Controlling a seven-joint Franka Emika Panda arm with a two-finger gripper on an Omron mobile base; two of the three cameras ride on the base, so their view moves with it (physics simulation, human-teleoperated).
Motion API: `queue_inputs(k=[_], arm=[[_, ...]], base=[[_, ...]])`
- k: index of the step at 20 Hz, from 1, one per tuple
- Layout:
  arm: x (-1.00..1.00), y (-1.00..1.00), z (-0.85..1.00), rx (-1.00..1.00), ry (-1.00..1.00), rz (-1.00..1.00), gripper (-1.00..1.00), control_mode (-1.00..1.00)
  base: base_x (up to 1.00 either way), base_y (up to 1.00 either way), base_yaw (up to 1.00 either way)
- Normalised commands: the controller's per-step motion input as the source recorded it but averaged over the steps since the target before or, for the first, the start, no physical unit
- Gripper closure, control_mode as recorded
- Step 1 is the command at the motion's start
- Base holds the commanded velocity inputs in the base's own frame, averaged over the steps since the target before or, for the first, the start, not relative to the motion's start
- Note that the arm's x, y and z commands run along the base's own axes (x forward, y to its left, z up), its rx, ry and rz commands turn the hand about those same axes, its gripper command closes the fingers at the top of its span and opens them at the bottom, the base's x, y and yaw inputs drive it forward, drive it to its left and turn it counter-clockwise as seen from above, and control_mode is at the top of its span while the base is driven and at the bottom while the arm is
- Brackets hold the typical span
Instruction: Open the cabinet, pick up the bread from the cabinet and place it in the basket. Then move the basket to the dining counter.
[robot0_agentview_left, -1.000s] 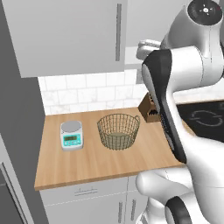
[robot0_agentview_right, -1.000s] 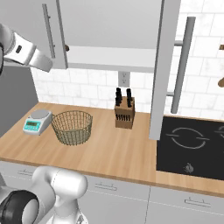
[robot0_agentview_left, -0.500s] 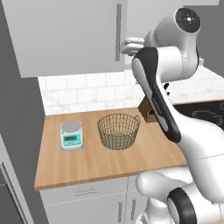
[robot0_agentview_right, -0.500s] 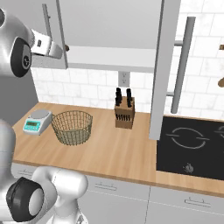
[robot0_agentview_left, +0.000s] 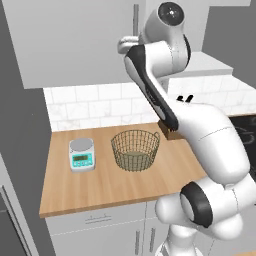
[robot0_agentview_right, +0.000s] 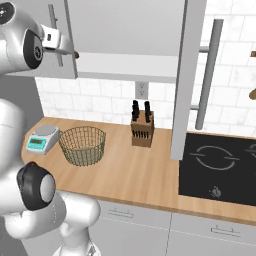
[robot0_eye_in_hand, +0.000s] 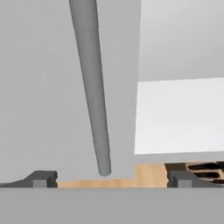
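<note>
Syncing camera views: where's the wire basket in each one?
Left base view: basket at centre, on the wooden counter, right of the kitchen scale.
Right base view: basket at left of centre, between the scale and the knife block.
Hand view: basket not in it.
Shared landmark: the scale beside the basket in both base views.

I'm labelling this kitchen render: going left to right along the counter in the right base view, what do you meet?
Kitchen scale → basket → knife block → open cabinet door → black cooktop.
</note>
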Motion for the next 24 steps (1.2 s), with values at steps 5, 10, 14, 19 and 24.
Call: queue_inputs(k=[5,10,14,19,24], arm=[[0.62,0.01,0.00,0.00,0.00,0.00,-1.00,-1.00],[0.33,0.01,-0.01,0.00,0.00,0.00,-1.00,-1.00],[0.31,0.00,-0.11,0.00,-0.04,0.00,-1.00,-1.00],[0.52,0.05,-0.07,0.00,-0.08,0.00,-1.00,-1.00],[0.32,0.14,-0.07,0.00,-0.08,0.00,1.00,-1.00]], base=[[0.00,0.00,0.00],[0.00,0.00,0.00],[0.00,0.00,0.00],[0.00,0.00,0.00],[0.00,0.00,0.00]])
